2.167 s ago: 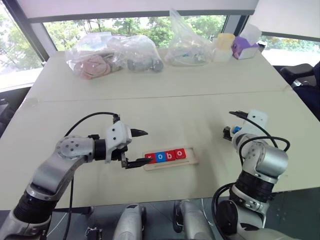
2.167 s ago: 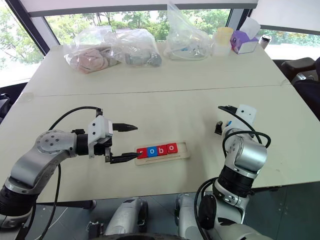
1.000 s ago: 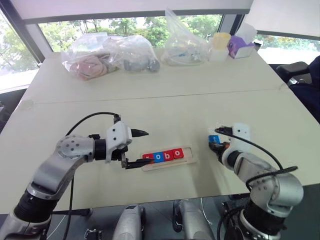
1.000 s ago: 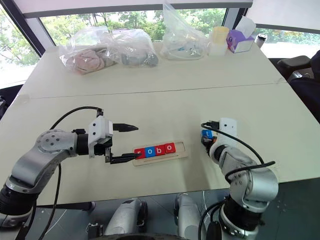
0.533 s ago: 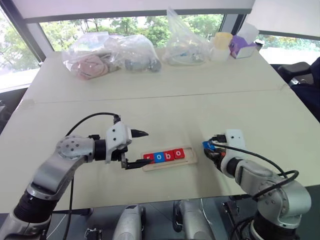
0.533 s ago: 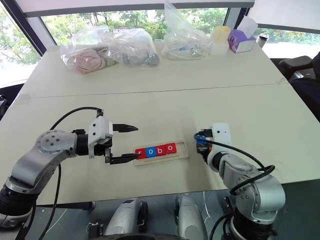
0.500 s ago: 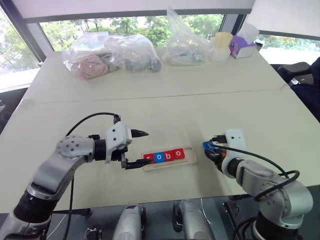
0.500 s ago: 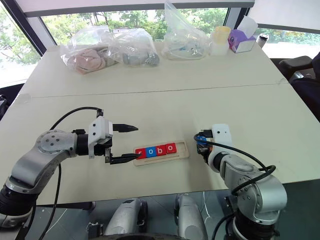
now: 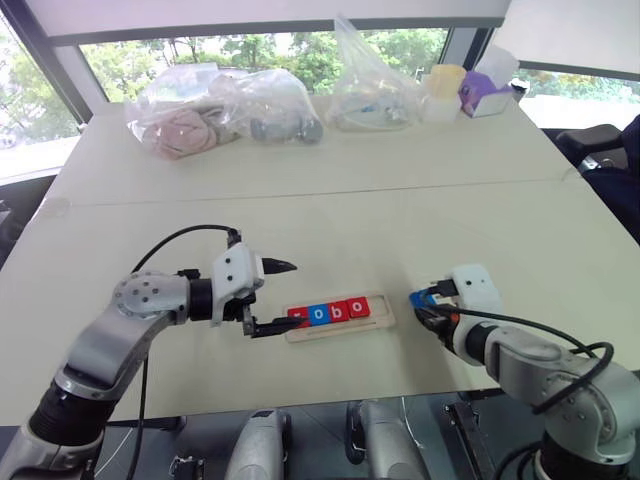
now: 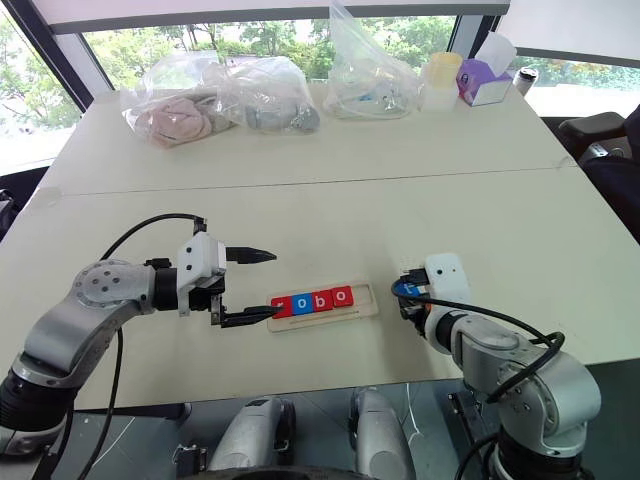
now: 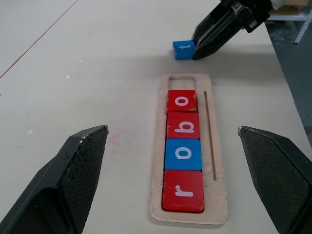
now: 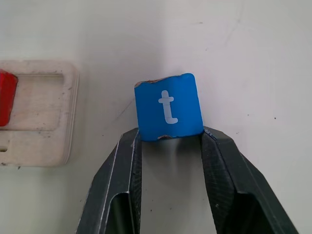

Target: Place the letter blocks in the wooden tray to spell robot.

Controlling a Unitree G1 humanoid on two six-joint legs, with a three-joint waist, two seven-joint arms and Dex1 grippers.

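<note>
The right end effector (image 12: 168, 139) pinches the t block (image 12: 168, 106) at its near edge. The tray (image 12: 36, 119), its end slot bare, lies just beside it toward the left end effector (image 9: 272, 297), which is spread wide.

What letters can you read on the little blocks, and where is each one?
"r" on the red block at the near end of the wooden tray.
"o" on the blue block next to it.
"b" on the red block after that.
"o" on the last red block in the tray.
"t" on the blue block lying on the table, at the right hand fingertips.
No other text is readable.
</note>
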